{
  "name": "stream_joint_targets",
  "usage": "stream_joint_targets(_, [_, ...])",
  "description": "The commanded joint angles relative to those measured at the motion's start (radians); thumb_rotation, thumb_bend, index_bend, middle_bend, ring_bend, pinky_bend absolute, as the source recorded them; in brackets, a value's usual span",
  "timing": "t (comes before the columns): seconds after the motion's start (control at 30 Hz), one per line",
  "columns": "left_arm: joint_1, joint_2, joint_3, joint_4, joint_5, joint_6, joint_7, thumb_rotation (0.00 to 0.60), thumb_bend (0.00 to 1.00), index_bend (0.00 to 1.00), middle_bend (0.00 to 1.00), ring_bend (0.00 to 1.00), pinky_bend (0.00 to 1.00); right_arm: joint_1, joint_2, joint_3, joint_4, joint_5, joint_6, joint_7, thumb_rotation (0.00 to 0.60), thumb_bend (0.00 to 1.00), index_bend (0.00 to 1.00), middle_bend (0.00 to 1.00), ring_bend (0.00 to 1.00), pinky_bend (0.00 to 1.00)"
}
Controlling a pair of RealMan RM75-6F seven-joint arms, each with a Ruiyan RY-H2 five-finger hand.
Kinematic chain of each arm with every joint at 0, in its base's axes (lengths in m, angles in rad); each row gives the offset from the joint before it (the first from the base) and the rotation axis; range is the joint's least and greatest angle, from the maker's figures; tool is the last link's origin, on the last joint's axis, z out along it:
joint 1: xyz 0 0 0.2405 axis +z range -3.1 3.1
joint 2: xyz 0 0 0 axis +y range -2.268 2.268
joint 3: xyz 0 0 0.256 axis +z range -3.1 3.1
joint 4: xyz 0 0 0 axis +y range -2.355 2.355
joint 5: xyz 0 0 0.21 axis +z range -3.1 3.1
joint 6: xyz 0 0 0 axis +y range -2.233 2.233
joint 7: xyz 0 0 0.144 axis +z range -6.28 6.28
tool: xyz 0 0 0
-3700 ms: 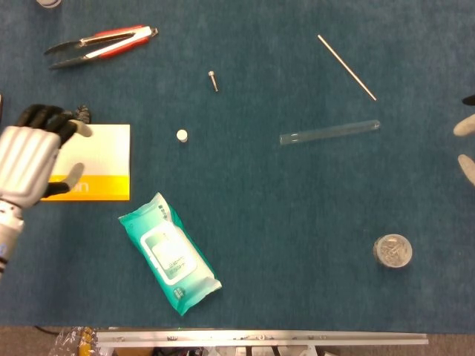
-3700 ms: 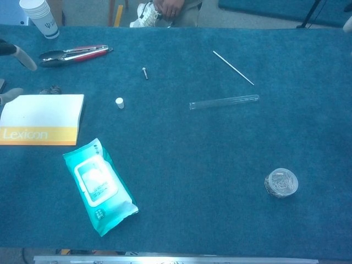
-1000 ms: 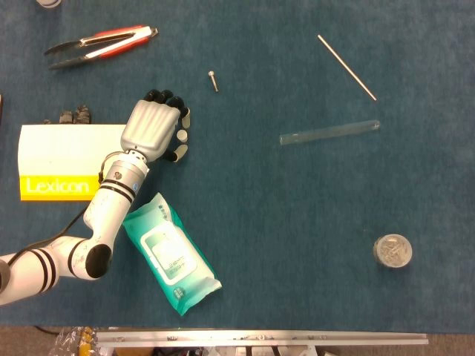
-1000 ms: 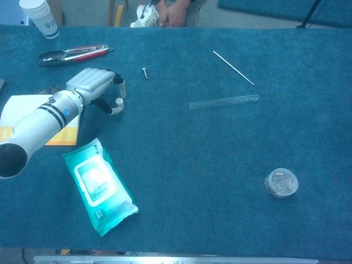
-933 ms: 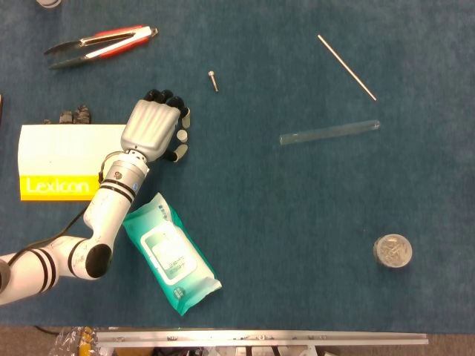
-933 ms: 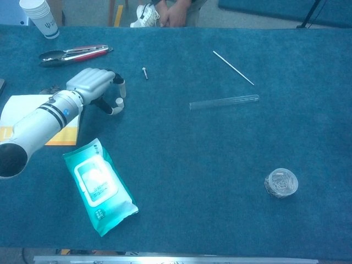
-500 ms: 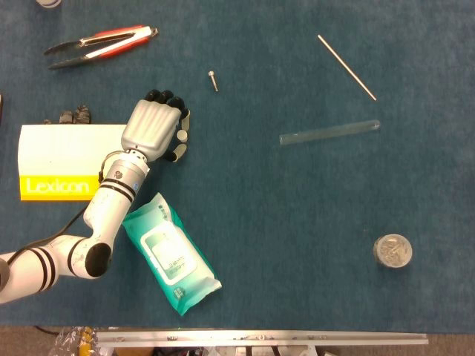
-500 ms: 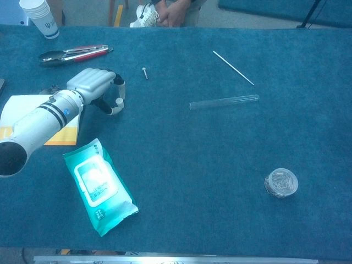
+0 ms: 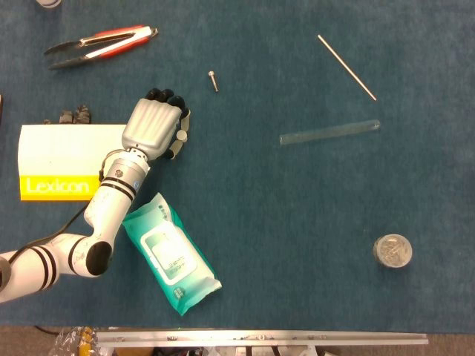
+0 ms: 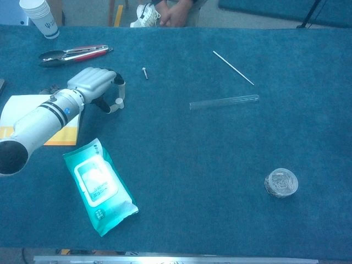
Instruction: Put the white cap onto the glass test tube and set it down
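The small white cap (image 9: 180,136) (image 10: 119,102) sits at the table surface, pinched between the thumb and a finger of my left hand (image 9: 152,127) (image 10: 93,85). The hand's back leaves the cap in plain sight in the head view. The glass test tube (image 9: 329,132) (image 10: 224,102) lies flat on the blue cloth far to the right of that hand, with nothing touching it. My right hand is out of both views.
A thin metal rod (image 9: 346,67) lies behind the tube and a screw (image 9: 214,80) just beyond the hand. Red tongs (image 9: 100,44), a yellow-white pad (image 9: 59,162), a wipes pack (image 9: 169,254) and a round container (image 9: 392,251) also lie about.
The left hand's thumb and finger have drawn in tighter around the cap over the last second. The tube has not moved.
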Motion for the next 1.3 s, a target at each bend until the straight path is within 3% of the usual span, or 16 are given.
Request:
stream_joint_targets(0.03, [0.000, -0.001, 0.000, 0.000, 0.000, 0.001, 0.000, 0.600, 0.33, 0.47, 0.27, 0.14, 0.13, 0.000, 0.001, 0.000, 0.000, 0.000, 0.000, 0.000, 0.600, 0.27, 0.45, 0.28, 0.20, 0.36])
stream_joint_targets(0.53, [0.008, 0.036, -0.029, -0.050, -0.036, -0.033, -0.082, 0.600, 0.33, 0.51, 0.30, 0.15, 0.13, 0.001, 0.003, 0.008, 0.007, 0.013, -0.001, 0.004, 0.600, 0.27, 0.45, 0.28, 0.20, 0.36])
stream_joint_targets(0.87, [0.047, 0.209, -0.060, -0.214, -0.035, -0.006, -0.159, 0.600, 0.33, 0.51, 0.31, 0.15, 0.13, 0.048, -0.004, 0.030, 0.009, 0.040, -0.058, -0.053, 0.600, 0.27, 0.45, 0.28, 0.20, 0.36])
stream_joint_targets(1.3, [0.135, 0.443, -0.044, -0.438, 0.060, 0.096, -0.224, 0.600, 0.33, 0.51, 0.31, 0.15, 0.13, 0.177, -0.078, 0.056, -0.007, 0.096, -0.198, -0.289, 0.600, 0.27, 0.45, 0.28, 0.20, 0.36])
